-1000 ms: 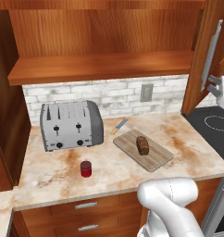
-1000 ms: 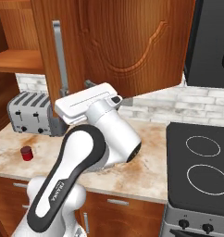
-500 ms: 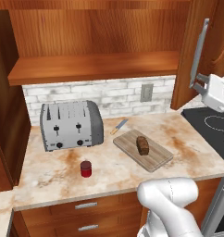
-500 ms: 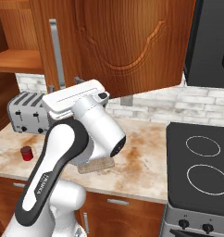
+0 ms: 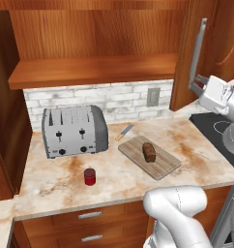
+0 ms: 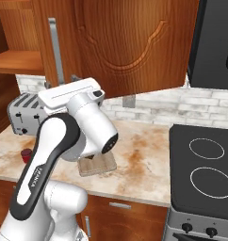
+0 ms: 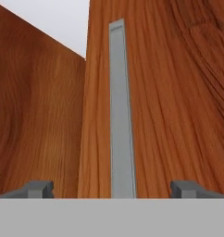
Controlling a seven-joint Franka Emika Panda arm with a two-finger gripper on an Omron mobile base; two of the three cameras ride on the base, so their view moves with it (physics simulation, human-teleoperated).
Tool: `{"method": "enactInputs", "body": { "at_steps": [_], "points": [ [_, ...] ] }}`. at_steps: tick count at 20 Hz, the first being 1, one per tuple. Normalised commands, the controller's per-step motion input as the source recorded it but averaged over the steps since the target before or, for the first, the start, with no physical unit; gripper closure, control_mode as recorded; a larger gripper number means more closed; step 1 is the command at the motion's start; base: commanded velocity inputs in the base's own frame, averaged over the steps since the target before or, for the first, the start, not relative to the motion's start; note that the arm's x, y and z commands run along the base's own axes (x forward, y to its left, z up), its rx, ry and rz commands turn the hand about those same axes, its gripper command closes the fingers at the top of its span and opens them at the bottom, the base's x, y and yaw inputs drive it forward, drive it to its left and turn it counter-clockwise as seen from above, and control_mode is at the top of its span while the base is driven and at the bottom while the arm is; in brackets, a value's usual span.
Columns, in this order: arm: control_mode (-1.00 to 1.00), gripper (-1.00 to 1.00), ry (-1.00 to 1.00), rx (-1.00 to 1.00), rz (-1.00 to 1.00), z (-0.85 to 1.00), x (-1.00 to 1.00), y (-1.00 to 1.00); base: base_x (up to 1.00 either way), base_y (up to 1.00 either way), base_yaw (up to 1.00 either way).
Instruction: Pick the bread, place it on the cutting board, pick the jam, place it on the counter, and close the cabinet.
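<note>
The dark brown bread (image 5: 149, 151) lies on the wooden cutting board (image 5: 162, 167). The red jam (image 5: 90, 177) stands on the marbled counter (image 5: 56, 186) in front of the toaster; it also shows at the left as jam (image 6: 26, 155). The cabinet door (image 6: 134, 42) stands part open. My gripper (image 5: 196, 83) is open at the door's silver bar handle (image 5: 198, 53). In the hand view the handle (image 7: 121, 111) runs up between my spread fingertips (image 7: 40, 189), gripper (image 7: 114, 189) straddling it, jaws wide with nothing gripped. My arm hides part of the board (image 6: 98, 165) in the right base view.
A silver toaster (image 5: 75, 131) sits at the back left, with a knife (image 5: 124, 131) beside the board. The black stove (image 6: 205, 164) lies to the right. An open shelf (image 5: 95, 70) hangs above the counter, and drawers (image 5: 90, 215) run below.
My hand has swung left with the cabinet door's handle. In the left base view the door's handle edge has shifted left with it. Bread and jam have not moved.
</note>
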Motion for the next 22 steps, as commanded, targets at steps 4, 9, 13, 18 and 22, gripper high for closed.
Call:
{"method": "enactInputs", "body": {
  "at_steps": [4,9,13,18,22],
  "points": [
    [-1.0,-1.0,0.0,0.0,0.0,0.0,0.35,0.31,0.0,0.0,0.0],
    [-1.0,-1.0,0.0,0.0,0.0,0.0,0.35,0.31,0.0,0.0,0.0],
    [-1.0,-1.0,0.0,0.0,0.0,0.0,0.36,0.32,0.0,0.0,0.0],
    [-1.0,-1.0,0.0,0.0,0.0,0.0,0.32,0.35,0.0,0.0,0.0],
    [-1.0,-1.0,0.0,0.0,0.0,0.0,0.26,0.37,0.0,0.0,0.0]
  ]
}}
